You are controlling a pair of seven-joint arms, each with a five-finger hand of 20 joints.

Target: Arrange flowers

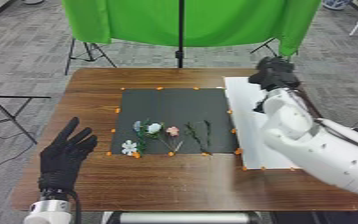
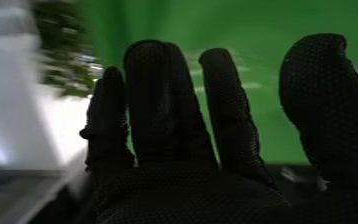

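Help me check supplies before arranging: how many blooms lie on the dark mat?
4: a white bloom in the dark mat's near-left corner; farther back, a blue bloom, a pale bloom and a pink bloom, from left to right. Small ones may be hidden among the leaves.

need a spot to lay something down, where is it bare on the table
Free: the far part of the dark mat, beyond the flowers and green stems, and the table between the mat and its near edge. Crowded: the mat's near part, and the white sheet's far end, under the right hand.
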